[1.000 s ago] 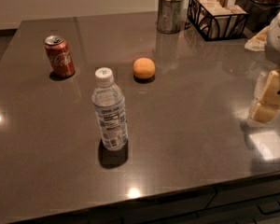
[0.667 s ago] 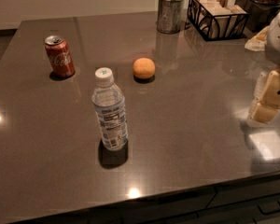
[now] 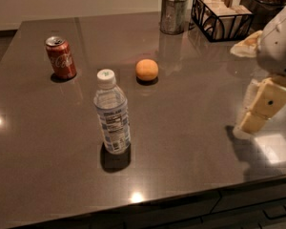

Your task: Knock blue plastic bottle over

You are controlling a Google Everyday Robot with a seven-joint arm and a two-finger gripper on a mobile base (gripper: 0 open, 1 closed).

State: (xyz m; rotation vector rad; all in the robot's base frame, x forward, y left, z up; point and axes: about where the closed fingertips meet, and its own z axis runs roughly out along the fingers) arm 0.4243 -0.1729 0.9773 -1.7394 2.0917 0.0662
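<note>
The blue plastic bottle (image 3: 112, 112) stands upright near the middle front of the dark table (image 3: 190, 128). It is clear with a white cap and a pale blue-white label. My gripper (image 3: 257, 116) is at the right edge of the view, above the table's right side, far to the right of the bottle and not touching it. Its pale fingers point down and to the left.
A red soda can (image 3: 61, 57) stands at the back left. An orange (image 3: 147, 70) lies behind the bottle. A metal cup (image 3: 173, 13) and a black wire basket (image 3: 220, 16) stand at the back right. The table's front edge runs along the bottom.
</note>
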